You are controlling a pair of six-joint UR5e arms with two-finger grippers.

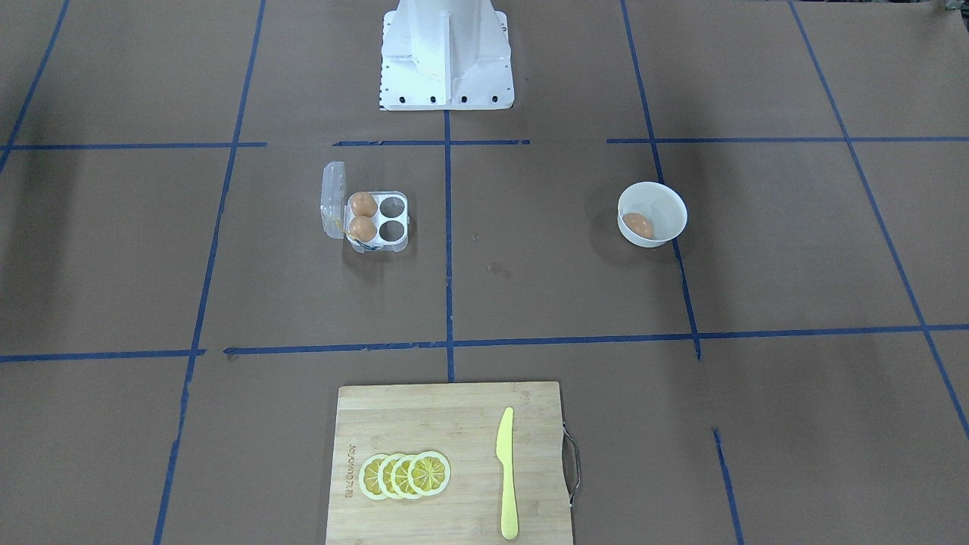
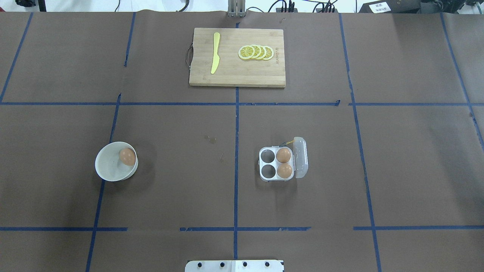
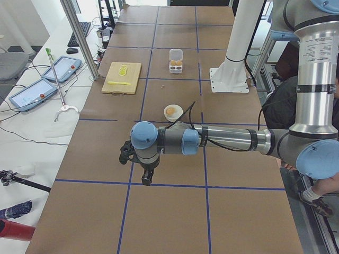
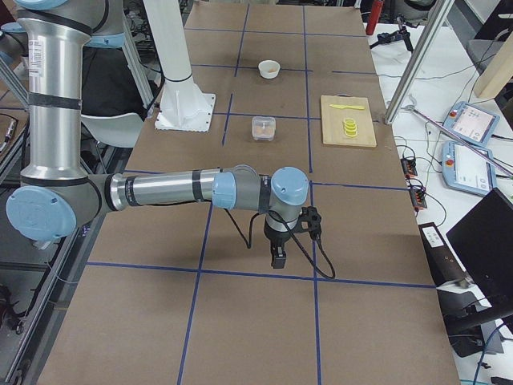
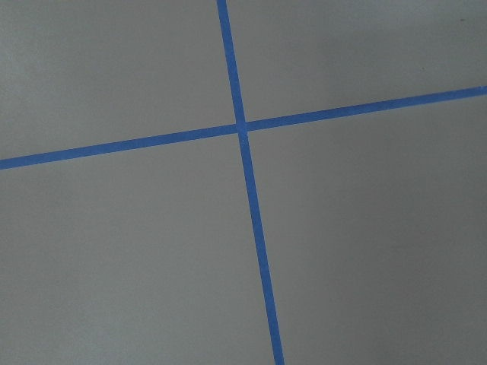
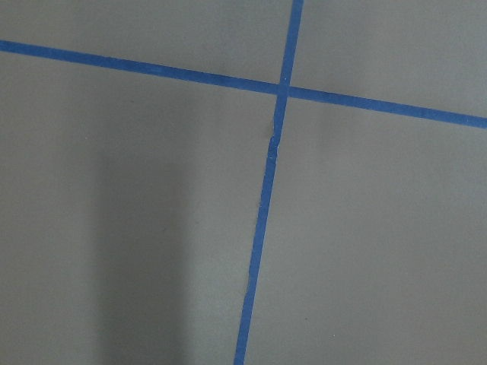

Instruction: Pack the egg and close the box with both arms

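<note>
The egg point(image 2: 127, 156) lies in a round white bowl point(image 2: 109, 170) on the table's left half; it also shows in the front view point(image 1: 637, 225). The box point(image 2: 261, 164) stands right of centre with its clear lid point(image 2: 301, 157) open. Two brown eggs fill its cells next to the lid, and the other two cells are empty. The left gripper point(image 3: 146, 179) hangs over bare table far from the bowl. The right gripper point(image 4: 277, 258) hangs over bare table far from the box. Both show only in side views, so I cannot tell whether they are open or shut.
A bamboo cutting board point(image 2: 234, 73) lies at the far middle with a yellow knife point(image 2: 215, 53) and several lemon slices point(image 2: 256, 52). The white fixed stand point(image 1: 445, 57) is at the robot's side. Blue tape lines cross the brown table.
</note>
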